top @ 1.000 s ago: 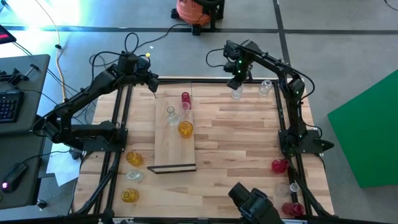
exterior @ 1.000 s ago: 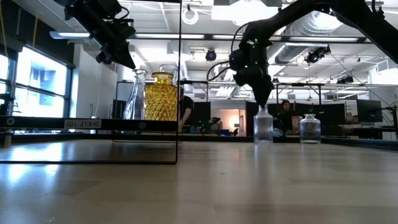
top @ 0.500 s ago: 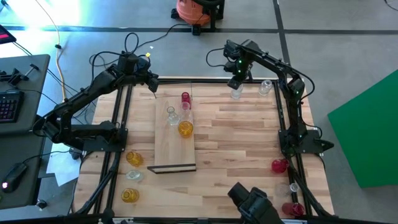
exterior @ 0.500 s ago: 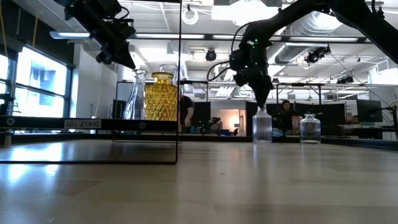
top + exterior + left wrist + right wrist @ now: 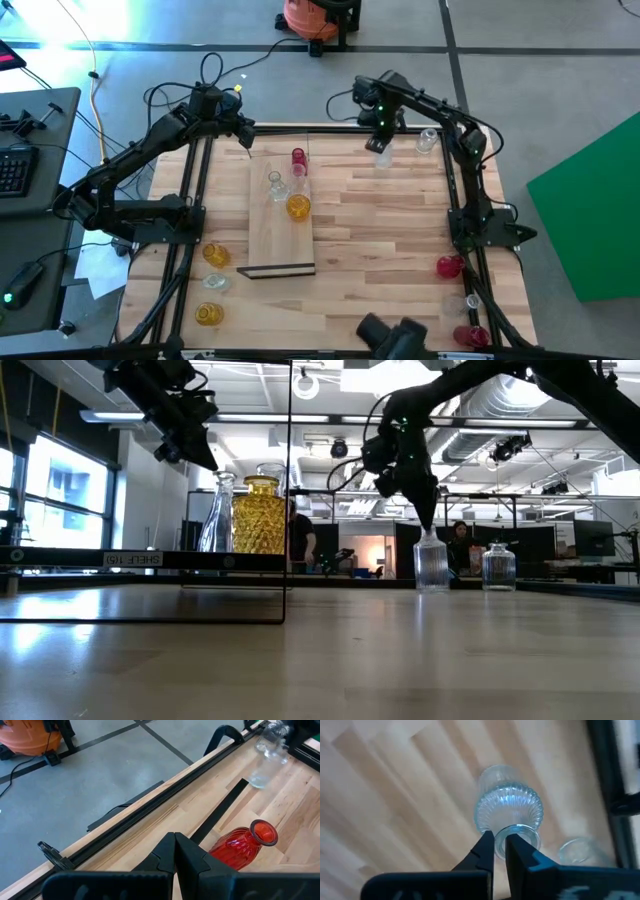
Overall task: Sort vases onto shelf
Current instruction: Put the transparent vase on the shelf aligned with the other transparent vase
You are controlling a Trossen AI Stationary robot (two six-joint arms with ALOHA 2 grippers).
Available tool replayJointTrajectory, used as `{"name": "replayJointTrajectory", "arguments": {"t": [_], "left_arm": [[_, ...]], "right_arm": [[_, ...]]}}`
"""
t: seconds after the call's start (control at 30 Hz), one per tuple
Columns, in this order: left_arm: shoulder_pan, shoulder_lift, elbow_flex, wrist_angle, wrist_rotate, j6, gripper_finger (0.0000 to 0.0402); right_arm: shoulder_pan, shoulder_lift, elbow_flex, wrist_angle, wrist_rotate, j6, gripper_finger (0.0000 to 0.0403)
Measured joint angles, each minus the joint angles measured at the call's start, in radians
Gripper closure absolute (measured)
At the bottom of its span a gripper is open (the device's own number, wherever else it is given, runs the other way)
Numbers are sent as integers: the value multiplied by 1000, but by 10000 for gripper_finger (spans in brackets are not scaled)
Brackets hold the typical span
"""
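Left arm: your left gripper (image 5: 247,148) hangs above the far-left corner of the shelf (image 5: 280,225), clenched on nothing. Leave it parked there; it is clear of the vases already set down.

Shelf: a light board left of the bench (image 5: 390,230) centre, dark strip at its near end. At its far half stand a red vase (image 5: 298,157), two clear vases (image 5: 275,184) and an amber vase (image 5: 298,207), close together. You have bare board between the amber vase and the dark strip.

Right arm: your right gripper (image 5: 378,137) is at the far edge of the bench, right of the shelf, pinched on the rim of a ribbed clear vase (image 5: 431,563). In the wrist view one finger (image 5: 485,851) looks to sit outside the lip and the other inside. The low view suggests the vase is still on the bench, though I cannot tell for sure.

Handling advice: it is a narrow hold on smooth glass, so lift straight and travel slowly to limit swinging. Carry it high enough to pass over the standing vases, and lower it onto bare board well apart from them.

Another clear vase (image 5: 428,140) stands just right of the held one; avoid brushing it.
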Motion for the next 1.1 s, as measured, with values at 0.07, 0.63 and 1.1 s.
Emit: {"name": "replayJointTrajectory", "arguments": {"t": [0.07, 0.63, 1.1], "left_arm": [[0, 0, 0, 0, 0, 0, 401], [0, 0, 0, -46, 3, 44, 401], [0, -56, 0, -107, 4, -45, 401]], "right_arm": [[38, -2, 0, -1, -3, 20, 399], [255, -144, 1, 3, 39, 239, 402], [370, -300, 2, 2, -178, 240, 403]]}}
